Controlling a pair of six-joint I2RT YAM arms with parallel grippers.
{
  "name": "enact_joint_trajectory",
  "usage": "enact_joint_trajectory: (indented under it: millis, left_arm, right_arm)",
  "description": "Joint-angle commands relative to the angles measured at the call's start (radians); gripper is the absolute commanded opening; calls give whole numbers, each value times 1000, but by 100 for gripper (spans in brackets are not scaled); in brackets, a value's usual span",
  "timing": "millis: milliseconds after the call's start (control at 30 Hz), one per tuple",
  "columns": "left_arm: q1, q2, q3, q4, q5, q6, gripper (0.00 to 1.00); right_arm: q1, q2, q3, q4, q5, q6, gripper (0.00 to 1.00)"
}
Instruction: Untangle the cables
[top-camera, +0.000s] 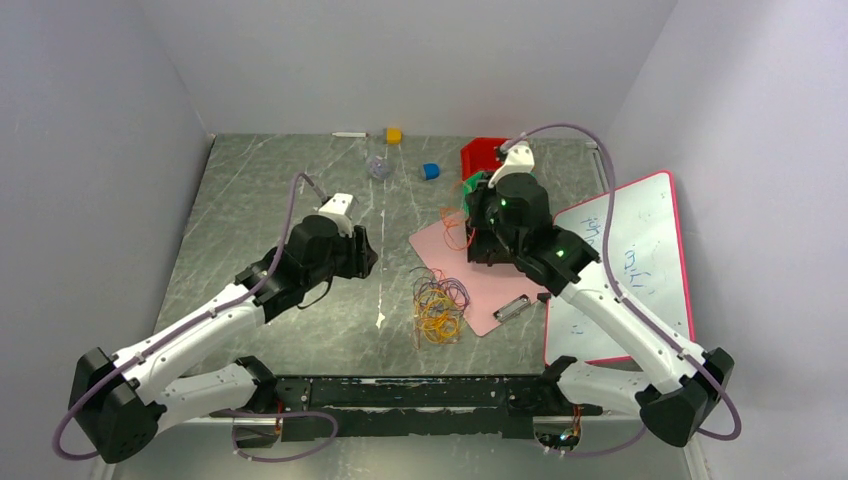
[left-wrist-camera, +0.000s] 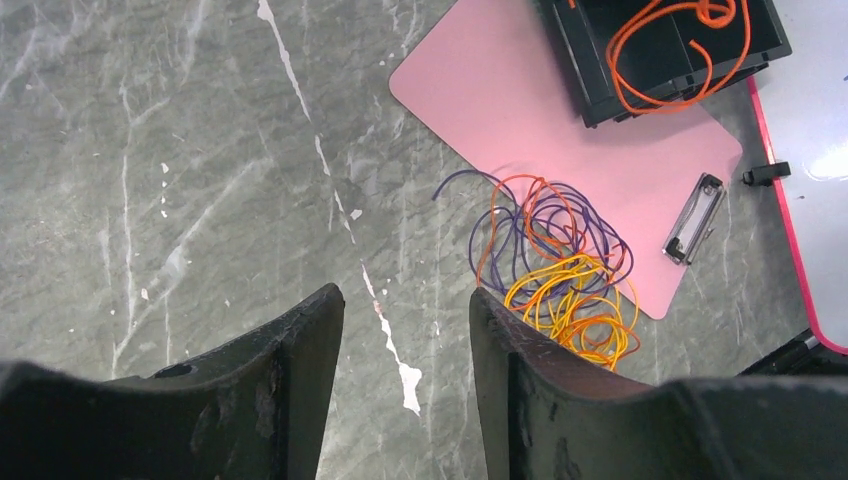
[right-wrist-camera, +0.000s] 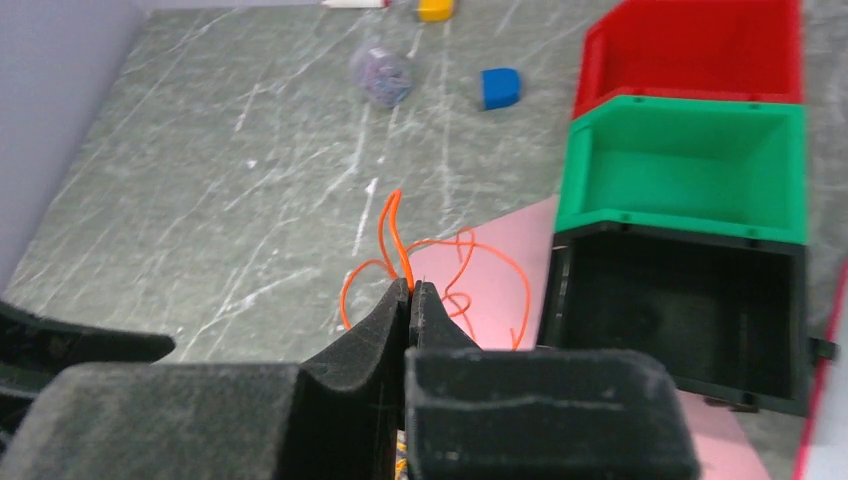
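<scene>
Cables (top-camera: 438, 308): thin looping wires heaped on marbled grey table (top-camera: 260, 200).

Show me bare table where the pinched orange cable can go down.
Bare marble for the orange cable lies left of the tangle, between it and the left gripper. Crowded: the pink clipboard, the bins and the whiteboard on the right.

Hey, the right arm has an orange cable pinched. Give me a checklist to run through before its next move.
1. right gripper shut on the orange cable: ok.
2. orange cable apart from the tangle: ok.
3. left gripper open and empty: ok.
4. orange cable above the black bin: not ok; it hangs beside the bin, over the pink clipboard.
5. Cable's low end lifted off the pink clipboard: cannot tell.
</scene>
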Motion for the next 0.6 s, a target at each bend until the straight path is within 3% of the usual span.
enact_joint_trajectory:
  millis: [0,200,567]
  left_arm:
    - [9,28,-15,56,45,-16,54]
    - [8,86,-2,50,70,-7,54]
    - [9,144,8,43,70,11,53]
  right_arm:
    - [-66,-11,58,-109,55,-34,0]
    - [-288,21,53,-116,-110,-53,0]
    - [-424,105,-3,-81,-192,-66,0]
